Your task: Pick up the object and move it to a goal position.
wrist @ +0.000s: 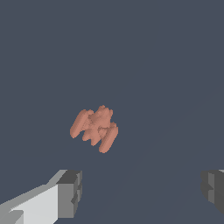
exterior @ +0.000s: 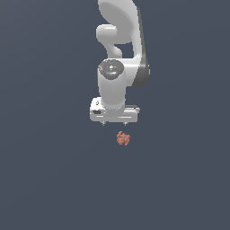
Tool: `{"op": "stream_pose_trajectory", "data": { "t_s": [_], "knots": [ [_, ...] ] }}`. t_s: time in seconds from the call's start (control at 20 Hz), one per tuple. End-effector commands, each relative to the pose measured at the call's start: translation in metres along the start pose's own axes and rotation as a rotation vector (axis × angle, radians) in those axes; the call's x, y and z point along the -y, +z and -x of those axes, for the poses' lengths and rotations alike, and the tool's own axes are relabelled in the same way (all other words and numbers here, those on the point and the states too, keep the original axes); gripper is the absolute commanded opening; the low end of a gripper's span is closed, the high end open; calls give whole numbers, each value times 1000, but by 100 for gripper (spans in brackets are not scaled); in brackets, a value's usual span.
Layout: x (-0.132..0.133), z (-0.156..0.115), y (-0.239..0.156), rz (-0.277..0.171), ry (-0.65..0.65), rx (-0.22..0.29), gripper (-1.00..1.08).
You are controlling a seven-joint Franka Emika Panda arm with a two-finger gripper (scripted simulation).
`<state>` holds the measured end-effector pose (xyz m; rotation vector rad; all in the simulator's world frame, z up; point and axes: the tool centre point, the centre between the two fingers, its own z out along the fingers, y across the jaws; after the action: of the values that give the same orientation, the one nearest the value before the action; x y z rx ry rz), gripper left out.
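Observation:
The object (exterior: 123,138) is a tiny salmon lumpy thing with ridged bumps, lying on the flat dark grey surface. It also shows in the wrist view (wrist: 95,127), lying clear of the fingers. My white gripper (exterior: 114,123) hangs above the surface, just beyond the object and slightly to the exterior view's left of it. In the wrist view the gripper (wrist: 142,192) is open, its two dark fingertips (wrist: 72,192) far apart with nothing between them. The gripper holds nothing.
The white arm (exterior: 119,54) rises behind the gripper at the top of the exterior view. A plain dark grey surface (exterior: 54,179) surrounds the object on all sides. No goal marker shows.

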<state>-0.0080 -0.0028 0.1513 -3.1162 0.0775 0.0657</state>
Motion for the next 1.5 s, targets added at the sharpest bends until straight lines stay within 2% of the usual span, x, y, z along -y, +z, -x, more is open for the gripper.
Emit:
{"op": "stream_pose_trajectory", "data": {
  "t_s": [0.0,0.85,1.45],
  "knots": [
    [0,0,0,0,0,0,100],
    [10,-1,2,-17,-37,-3,100],
    [18,-6,16,-11,88,-11,100]
  ]
}}
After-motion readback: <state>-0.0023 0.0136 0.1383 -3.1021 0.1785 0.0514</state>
